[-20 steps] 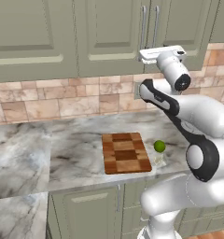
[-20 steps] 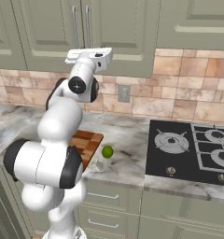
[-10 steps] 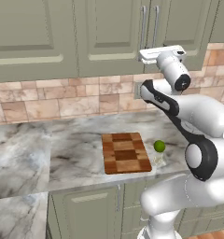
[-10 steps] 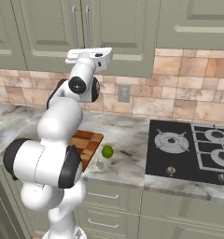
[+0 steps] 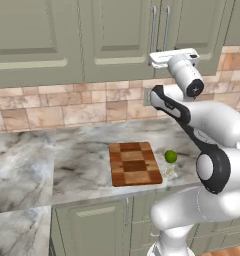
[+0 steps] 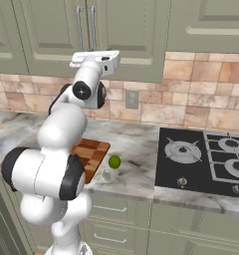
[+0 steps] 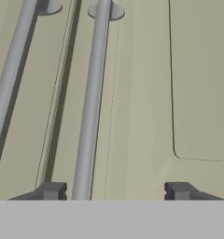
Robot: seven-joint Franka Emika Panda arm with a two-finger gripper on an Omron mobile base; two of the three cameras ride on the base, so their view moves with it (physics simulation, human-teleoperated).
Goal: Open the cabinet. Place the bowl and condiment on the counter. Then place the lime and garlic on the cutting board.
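Closing on the right door's bar handle (image 7: 90,107) should work if the pincer (image 7: 115,190) centres it first, since the bar sits near the left finger; jaws stand wide, holding nothing; cabinet (image 5: 117,35) is sage-green, panelled, shut, above the tabletop (image 5: 77,165) with board (image 5: 134,163) and lime (image 5: 170,156).

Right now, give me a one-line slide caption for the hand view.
Open gripper facing the closed cabinet, the right door's silver bar handle standing between its fingertips, nearer the left one.
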